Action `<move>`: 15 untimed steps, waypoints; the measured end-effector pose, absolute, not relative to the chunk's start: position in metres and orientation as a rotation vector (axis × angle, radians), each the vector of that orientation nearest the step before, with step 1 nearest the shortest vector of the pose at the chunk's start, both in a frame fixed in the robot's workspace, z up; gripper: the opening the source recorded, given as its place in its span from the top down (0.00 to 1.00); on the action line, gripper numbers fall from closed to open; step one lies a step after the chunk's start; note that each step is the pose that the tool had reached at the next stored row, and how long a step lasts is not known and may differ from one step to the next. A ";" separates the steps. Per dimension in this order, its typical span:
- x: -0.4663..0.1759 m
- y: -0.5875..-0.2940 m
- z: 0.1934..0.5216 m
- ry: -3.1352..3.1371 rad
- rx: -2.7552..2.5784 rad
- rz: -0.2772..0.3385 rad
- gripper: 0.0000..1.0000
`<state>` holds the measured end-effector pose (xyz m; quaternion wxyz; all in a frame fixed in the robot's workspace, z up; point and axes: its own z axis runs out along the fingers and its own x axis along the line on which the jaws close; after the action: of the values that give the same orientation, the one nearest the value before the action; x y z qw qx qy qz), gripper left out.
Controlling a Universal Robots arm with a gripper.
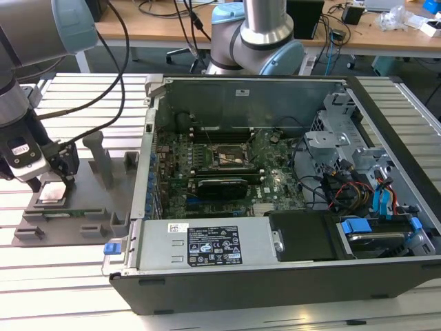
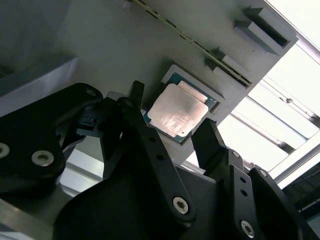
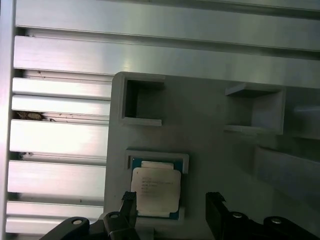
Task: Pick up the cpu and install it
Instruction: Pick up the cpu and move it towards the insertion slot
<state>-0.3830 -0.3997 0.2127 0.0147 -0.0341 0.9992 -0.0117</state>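
cpu (image 1: 52,193) seated flat in grey fixture plate (image 1: 86,185).
square chip, pale silver top facing up, green edge showing, level in its shallow recess.

- We see an open black metal computer case (image 1: 275,286) holding a green motherboard (image 1: 275,183), centre of the exterior view.
- At the exterior view's left, we find a grey plastic fixture plate (image 1: 89,198) on a slatted aluminium table (image 1: 55,286).

The cpu (image 2: 176,111) lies flat, silver top showing, in a shallow framed recess of the grey fixture plate (image 2: 115,45). The gripper (image 2: 171,111) hangs over it, its black fingers (image 2: 212,142) spread apart, one near each side of the cpu. A pale slatted surface (image 2: 285,110) lies beyond the plate.
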 end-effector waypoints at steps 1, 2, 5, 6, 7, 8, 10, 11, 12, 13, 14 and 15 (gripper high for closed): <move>-0.383 -0.400 0.212 3.110 -0.106 -0.036 0.34; -0.383 -0.400 0.211 3.110 -0.106 -0.037 0.34; -0.383 -0.400 0.209 3.110 -0.106 -0.036 0.34; -0.383 -0.400 0.209 3.110 -0.106 -0.036 0.34; -0.383 -0.400 0.208 3.110 -0.106 -0.036 0.34; -0.383 -0.400 0.208 3.110 -0.106 -0.036 0.34; -0.383 -0.400 0.206 3.110 -0.106 -0.037 0.34; -0.383 -0.400 0.206 3.110 -0.106 -0.036 0.34; -0.383 -0.400 0.205 3.110 -0.106 -0.036 0.34; -0.383 -0.400 0.205 3.110 -0.106 -0.036 0.34; -0.383 -0.400 0.204 3.110 -0.106 -0.036 0.34; -0.383 -0.400 0.204 3.110 -0.106 -0.037 0.34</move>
<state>-0.3830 -0.3997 0.2037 0.0147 -0.0341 0.9992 -0.0117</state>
